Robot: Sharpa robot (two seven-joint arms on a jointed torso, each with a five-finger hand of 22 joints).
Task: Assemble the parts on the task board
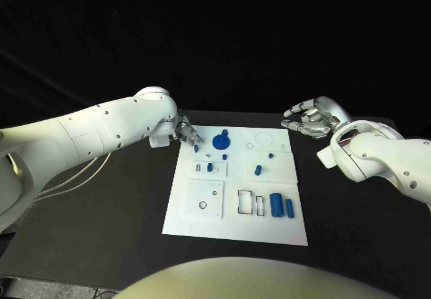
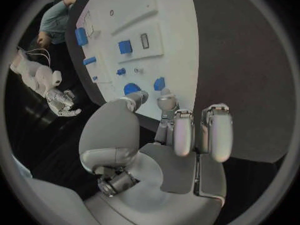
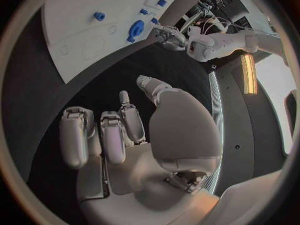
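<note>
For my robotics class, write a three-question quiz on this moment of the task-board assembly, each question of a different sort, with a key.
1. True or false: the right hand holds a blue part.
2. Which hand is over the task board's far edge? A) left hand B) right hand C) both
3. Fill in: the two tall blue blocks stand at the board's near ____ side, as the head view shows it.

Key:
1. False; it hovers over the black table beside the board, fingers curled, nothing in them.
2. A; its fingertips are near the large round blue part.
3. Right.
</note>
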